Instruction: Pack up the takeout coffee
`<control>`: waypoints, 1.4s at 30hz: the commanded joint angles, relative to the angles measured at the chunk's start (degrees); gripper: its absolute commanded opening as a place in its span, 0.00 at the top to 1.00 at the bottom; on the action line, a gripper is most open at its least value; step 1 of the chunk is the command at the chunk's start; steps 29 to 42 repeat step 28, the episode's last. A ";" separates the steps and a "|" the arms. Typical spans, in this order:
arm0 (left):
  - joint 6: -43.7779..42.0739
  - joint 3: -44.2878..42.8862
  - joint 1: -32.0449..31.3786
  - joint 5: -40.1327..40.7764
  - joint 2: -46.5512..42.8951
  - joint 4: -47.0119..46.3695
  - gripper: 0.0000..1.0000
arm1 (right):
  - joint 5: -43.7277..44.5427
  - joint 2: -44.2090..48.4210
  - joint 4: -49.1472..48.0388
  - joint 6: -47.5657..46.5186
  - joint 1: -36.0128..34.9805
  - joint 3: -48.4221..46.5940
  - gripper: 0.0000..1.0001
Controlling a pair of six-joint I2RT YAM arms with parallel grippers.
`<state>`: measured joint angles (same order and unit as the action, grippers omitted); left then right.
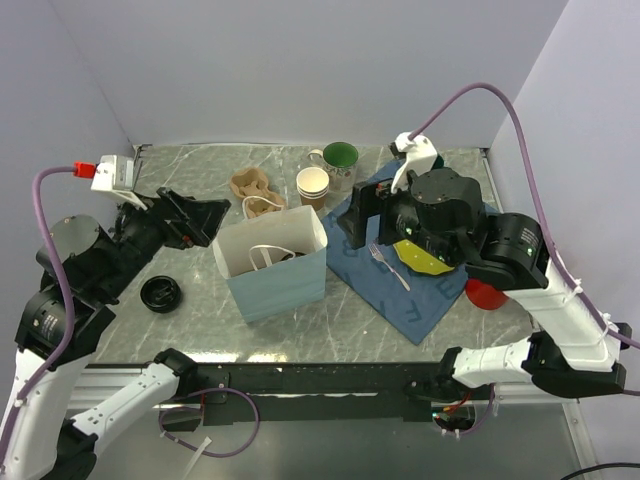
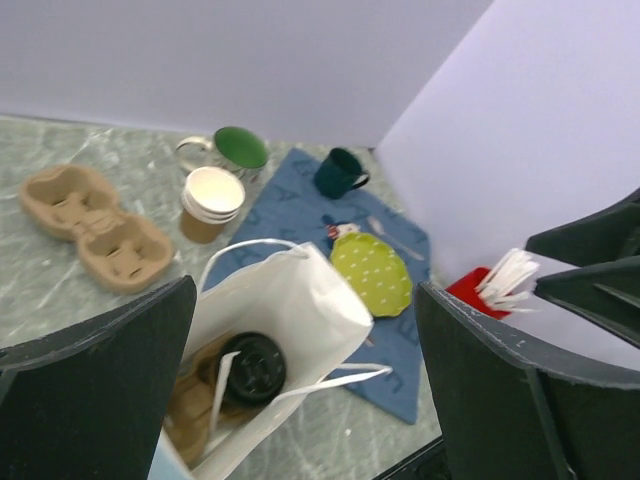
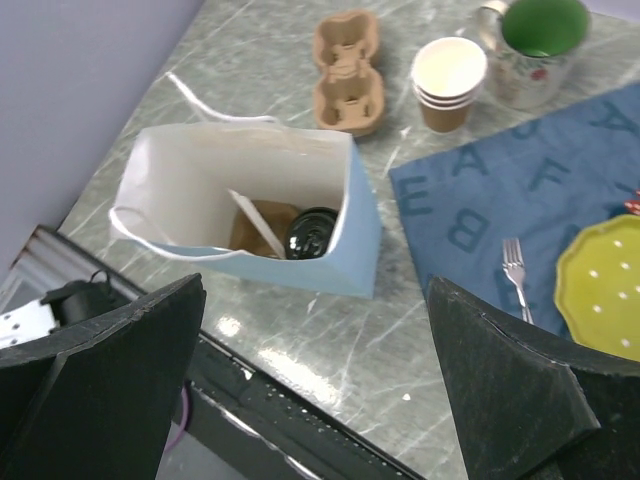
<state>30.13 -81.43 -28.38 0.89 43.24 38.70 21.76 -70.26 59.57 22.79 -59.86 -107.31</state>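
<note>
1. The takeout coffee (image 3: 313,232) sits at the bottom of the light-blue paper bag (image 1: 282,288) in the middle of the table (image 1: 330,325). Its black lid faces up, and it lies beside a brown paper thing I cannot identify.
2. The left gripper (image 1: 212,222) hangs at the bag's 10 o'clock and the right gripper (image 1: 352,228) at its 2 o'clock. Both claws are spread wide and hold nothing.
3. Judged from this, the packing looks nearly done. The step in hand is to leave the bag standing with the cup upright inside.
4. The white handles (image 3: 205,100) droop around the mouth of the bag. A finger moving near it should rise before it goes sideways, or it may hook a loop and tip the bag.
5. From above I cannot tell whether the cup leans. If it needs righting, send in 1 arm only, from 12 o'clock straight down, while the other braces the outer wall.
6. Leave these alone:
   - the loose black lid (image 1: 160,293) at the bag's 8 o'clock
   - the pulp cup carrier (image 1: 250,190) at 11 o'clock
   - the stack of lidless paper cups (image 1: 313,185) at 1 o'clock
   - the green mug (image 1: 340,158) just beyond the cups
7. The thin paper walls will buckle under a push, so contact should be light and low on the bag.
</note>
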 commanded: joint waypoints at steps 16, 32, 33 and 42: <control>1.77 2.06 -0.27 -4.23 -0.62 -8.02 0.03 | 13.31 8.82 0.63 7.09 0.79 5.70 0.00; 2.74 3.21 -0.27 -4.31 -2.02 -7.85 0.03 | 13.58 10.84 0.46 8.42 0.79 6.93 0.00; 2.74 3.21 -0.27 -4.31 -2.02 -7.85 0.03 | 13.58 10.84 0.46 8.42 0.79 6.93 0.00; 2.74 3.21 -0.27 -4.31 -2.02 -7.85 0.03 | 13.58 10.84 0.46 8.42 0.79 6.93 0.00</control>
